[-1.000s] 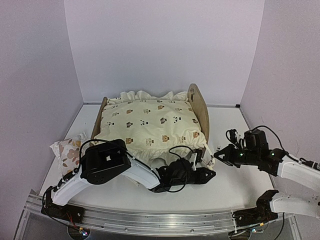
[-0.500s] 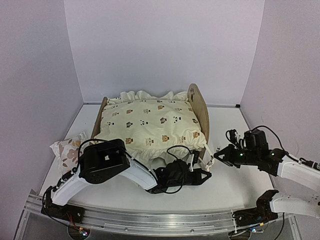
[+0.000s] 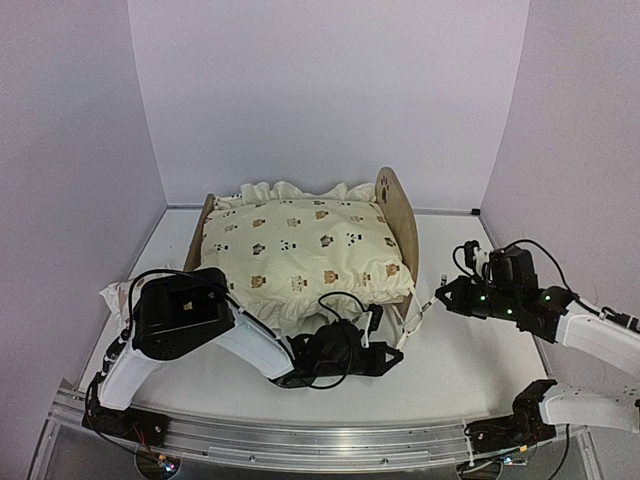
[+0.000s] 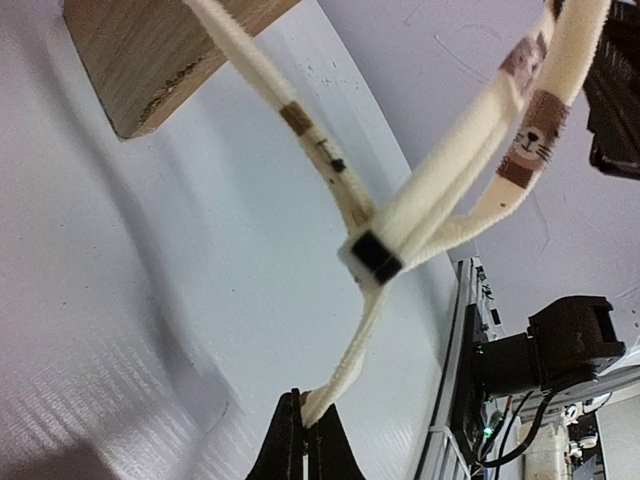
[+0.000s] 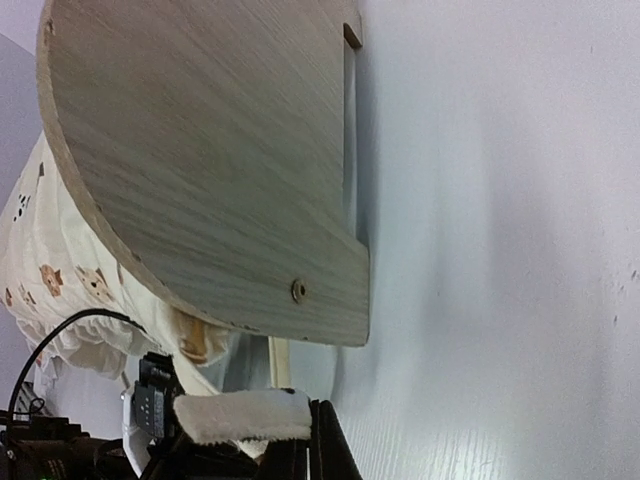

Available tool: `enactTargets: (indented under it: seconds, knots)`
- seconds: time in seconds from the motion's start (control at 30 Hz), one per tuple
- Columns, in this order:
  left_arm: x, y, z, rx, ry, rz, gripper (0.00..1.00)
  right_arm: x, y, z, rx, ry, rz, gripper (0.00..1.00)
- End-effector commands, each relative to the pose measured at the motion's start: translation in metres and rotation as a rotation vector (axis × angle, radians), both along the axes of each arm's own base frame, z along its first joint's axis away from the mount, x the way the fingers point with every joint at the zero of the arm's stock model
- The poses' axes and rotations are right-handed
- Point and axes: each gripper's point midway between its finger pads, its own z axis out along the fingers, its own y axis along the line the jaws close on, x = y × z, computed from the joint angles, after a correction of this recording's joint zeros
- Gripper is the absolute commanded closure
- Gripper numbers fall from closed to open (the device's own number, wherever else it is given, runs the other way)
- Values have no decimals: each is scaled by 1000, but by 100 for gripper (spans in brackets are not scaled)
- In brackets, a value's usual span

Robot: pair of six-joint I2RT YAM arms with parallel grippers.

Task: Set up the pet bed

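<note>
Counter: pet bed holds cushion.
My left end effector: pinching a tie.
My right end effector: pinching second tie.
Remaining, I judge: knot, pillow.

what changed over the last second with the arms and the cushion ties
The left gripper closed on a cushion tie and pulled back toward its base, its arm swinging left. The right gripper, shut on a second tie, shifted slightly up in the top view, drawing it taut. The cushion and pet bed stayed put.

Matt light wood pet bed; soft cloth cushion, tie; smooth glossy table.
</note>
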Motion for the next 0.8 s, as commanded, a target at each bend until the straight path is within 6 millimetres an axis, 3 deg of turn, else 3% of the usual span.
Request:
enactTargets:
  seconds: [0.0, 0.13, 0.3, 0.77]
  knots:
    - [4, 12, 11, 81, -79, 60, 100, 25, -2, 38, -47, -114, -23, 100]
    - [9, 24, 1, 181, -112, 114, 100, 42, 1, 66, -86, -182, -25, 100]
    - [14, 33, -11, 262, -156, 159, 100, 56, 21, 97, -69, -236, 53, 100]
    - [22, 43, -40, 423, -234, 200, 100, 70, 77, 175, 64, -436, 301, 100]
